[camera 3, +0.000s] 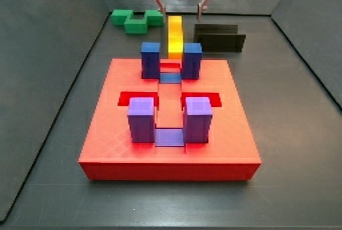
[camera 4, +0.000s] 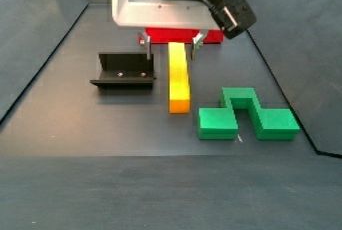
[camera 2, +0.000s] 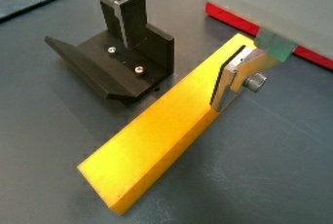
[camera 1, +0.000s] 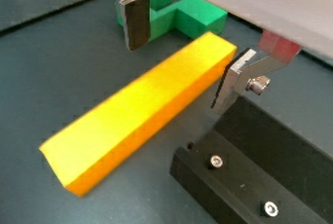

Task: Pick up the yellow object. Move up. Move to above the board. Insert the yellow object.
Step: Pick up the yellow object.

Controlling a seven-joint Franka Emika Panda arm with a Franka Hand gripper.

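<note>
Wrist views show your tool spread astride the yellow bar lying on the bench: pick-up step; next, close squarely, then lift.

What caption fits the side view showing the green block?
Open pincer straddling one end of the yellow bar, fixture and green block on either side.

Dark grey matte floor under even light; low dark walls sloping along both sides

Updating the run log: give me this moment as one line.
step: pick | tool: open, straddling yellow object | yellow object: on floor | board: slot unfilled
</note>
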